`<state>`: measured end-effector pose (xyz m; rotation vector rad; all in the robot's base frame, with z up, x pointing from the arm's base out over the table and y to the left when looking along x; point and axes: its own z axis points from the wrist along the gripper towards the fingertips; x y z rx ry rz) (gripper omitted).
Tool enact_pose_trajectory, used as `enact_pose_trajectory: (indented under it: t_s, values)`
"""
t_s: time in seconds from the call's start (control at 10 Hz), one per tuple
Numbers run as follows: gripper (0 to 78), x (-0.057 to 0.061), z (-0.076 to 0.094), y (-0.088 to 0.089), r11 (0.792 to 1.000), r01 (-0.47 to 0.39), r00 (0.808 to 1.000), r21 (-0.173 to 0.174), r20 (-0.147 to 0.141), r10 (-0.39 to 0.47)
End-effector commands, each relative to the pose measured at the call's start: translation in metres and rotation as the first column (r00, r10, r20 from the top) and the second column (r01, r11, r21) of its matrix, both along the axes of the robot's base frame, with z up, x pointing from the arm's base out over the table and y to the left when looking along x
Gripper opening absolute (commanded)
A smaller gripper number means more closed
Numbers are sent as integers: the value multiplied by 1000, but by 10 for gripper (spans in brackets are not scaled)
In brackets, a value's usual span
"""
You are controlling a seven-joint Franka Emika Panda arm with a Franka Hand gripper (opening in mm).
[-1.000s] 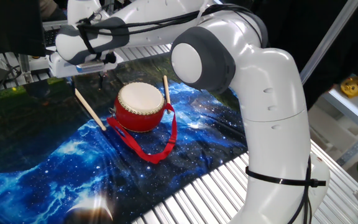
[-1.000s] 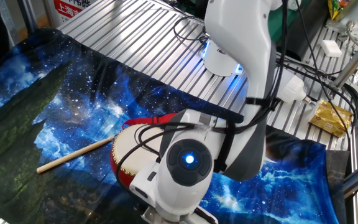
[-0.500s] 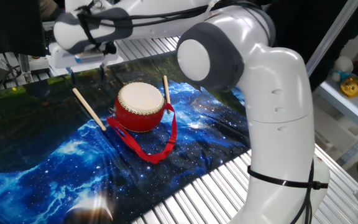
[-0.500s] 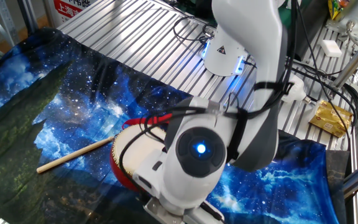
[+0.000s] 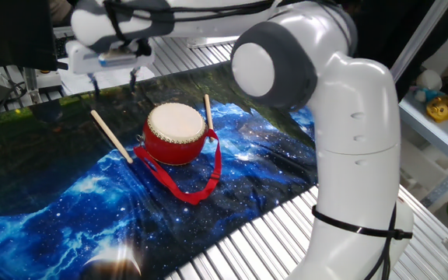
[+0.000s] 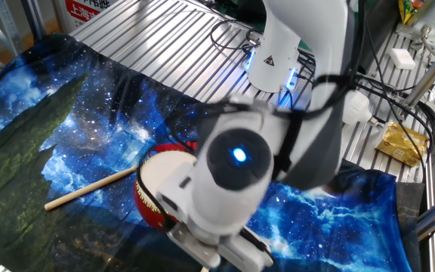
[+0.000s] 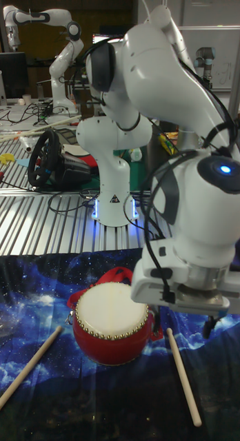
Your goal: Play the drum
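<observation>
My gripper (image 5: 113, 78) hangs above the galaxy-print cloth (image 5: 68, 202), fingers (image 5: 94, 80) spread and holding nothing, as far as the dim view allows. The drum (image 5: 176, 133) sits upright on the cloth between two wooden sticks (image 5: 111, 135), well apart from my fingertips.
</observation>
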<state>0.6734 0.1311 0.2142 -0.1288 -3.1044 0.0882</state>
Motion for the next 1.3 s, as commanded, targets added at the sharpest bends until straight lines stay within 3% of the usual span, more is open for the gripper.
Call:
enact_pose_trajectory:
  t_s: [0.1,0.2,0.6,0.9,1.3]
  values:
    - [775,0,22,-27,1000,-26,999,11,-32,26]
    - [775,0,22,-27,1000,-26,999,11,-32,26]
    - [775,5,33,-57,999,-49,997,19,-59,50]
    - [775,7,41,-74,999,-45,998,18,-52,46]
    - [775,14,57,-92,997,-75,995,26,-65,76]
